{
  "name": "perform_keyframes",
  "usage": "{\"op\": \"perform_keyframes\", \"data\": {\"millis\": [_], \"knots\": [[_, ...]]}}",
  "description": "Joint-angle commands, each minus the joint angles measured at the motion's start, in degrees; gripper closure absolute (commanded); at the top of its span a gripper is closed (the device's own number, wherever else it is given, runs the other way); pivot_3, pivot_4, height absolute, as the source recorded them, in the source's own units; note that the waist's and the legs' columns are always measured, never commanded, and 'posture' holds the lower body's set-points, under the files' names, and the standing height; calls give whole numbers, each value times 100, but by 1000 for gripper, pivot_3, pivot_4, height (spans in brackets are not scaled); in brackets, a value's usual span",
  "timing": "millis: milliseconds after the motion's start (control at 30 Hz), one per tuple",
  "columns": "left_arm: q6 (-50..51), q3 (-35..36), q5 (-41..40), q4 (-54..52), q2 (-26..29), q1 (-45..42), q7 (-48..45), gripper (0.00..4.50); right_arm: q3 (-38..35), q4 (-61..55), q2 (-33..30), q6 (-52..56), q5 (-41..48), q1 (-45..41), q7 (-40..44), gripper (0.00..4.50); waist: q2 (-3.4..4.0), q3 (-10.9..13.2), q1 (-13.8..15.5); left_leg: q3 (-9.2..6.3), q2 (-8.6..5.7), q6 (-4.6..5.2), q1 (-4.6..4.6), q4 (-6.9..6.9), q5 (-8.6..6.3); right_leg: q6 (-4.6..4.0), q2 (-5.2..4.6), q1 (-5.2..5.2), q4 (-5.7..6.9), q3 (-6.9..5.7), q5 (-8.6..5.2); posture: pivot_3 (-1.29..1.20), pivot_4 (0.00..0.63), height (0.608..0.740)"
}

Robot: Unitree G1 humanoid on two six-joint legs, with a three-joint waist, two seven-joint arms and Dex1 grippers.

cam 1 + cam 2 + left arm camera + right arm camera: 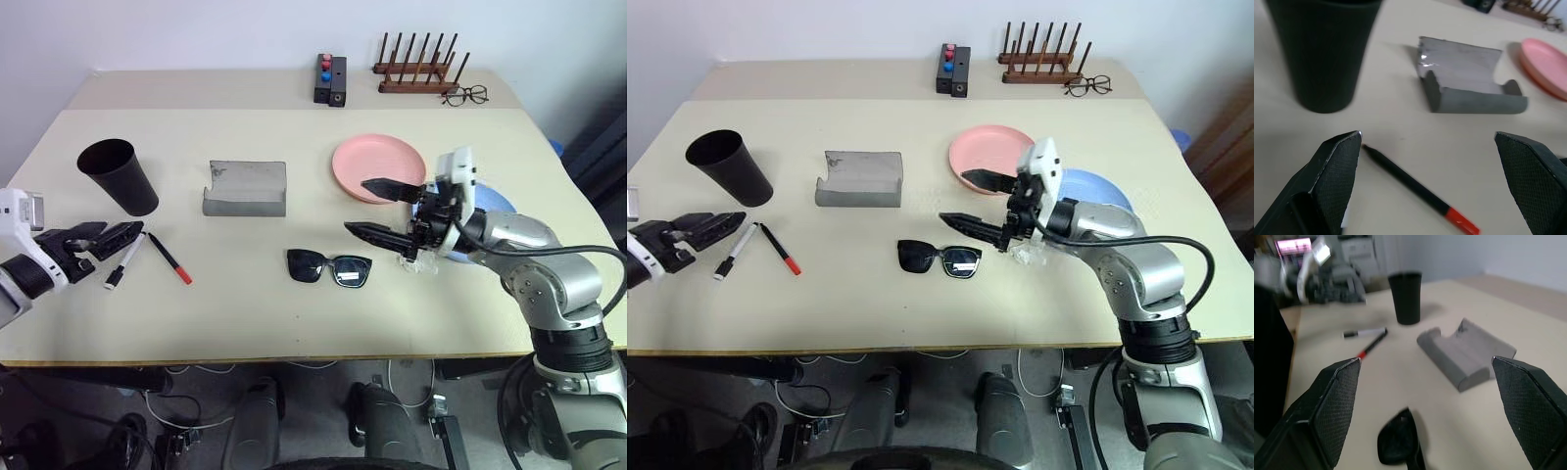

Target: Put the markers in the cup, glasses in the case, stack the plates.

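The black cup (118, 174) stands at the table's left. Below it lie a dark marker with a red end (168, 258) and a white marker with a black cap (124, 260). My left gripper (125, 230) hovers open just left of them, empty. The grey case (245, 188) lies open in the middle. The black sunglasses (328, 266) lie in front of it. My right gripper (357, 206) is open and empty, above and right of the sunglasses. Behind it sit the pink plate (377, 166) and the partly hidden blue plate (1095, 188).
Along the back edge stand a black block with red and blue knobs (330, 78), a wooden peg rack (416, 67) and clear-lens spectacles (465, 95). A small clear wrapper (416, 262) lies under the right gripper.
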Motion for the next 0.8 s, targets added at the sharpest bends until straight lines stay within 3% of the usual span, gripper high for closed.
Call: {"op": "perform_keyframes", "data": {"millis": [33, 233, 467, 800], "knots": [[76, 57, 320, 226, 342, -95, 146, 0, -12, -205, 24, -191, -169, -222, -24, 160, 0, 0, 0, 1, 0, -1, 0, -1, -1, 0, 0, -1, 0, 0, 0, 0, 150, 740], [-97, -450, 829, 874, 506, -519, 46, 0, -13, -308, 37, -242, -233, -103, -1, 160, 0, 0, 10, 3, 0, -4, -2, -2, -2, 0, -1, -3, -2, 0, 0, 0, 150, 740], [35, -2440, 1731, 1445, 1218, -1303, -961, 0, -112, -408, -33, -153, -224, 75, -27, 160, -1, 0, 6, 8, 0, -5, -4, -5, -3, 0, -2, -7, -3, 0, 0, 0, 150, 740], [22, -3757, 2752, 3139, 1337, -3002, -1921, 0, -217, -550, -132, -126, -251, 263, -102, 160, -2, 1, 8, 12, 0, 12, -10, -16, 8, 3, -1, -19, 3, 2, 0, 0, 150, 740]]}}
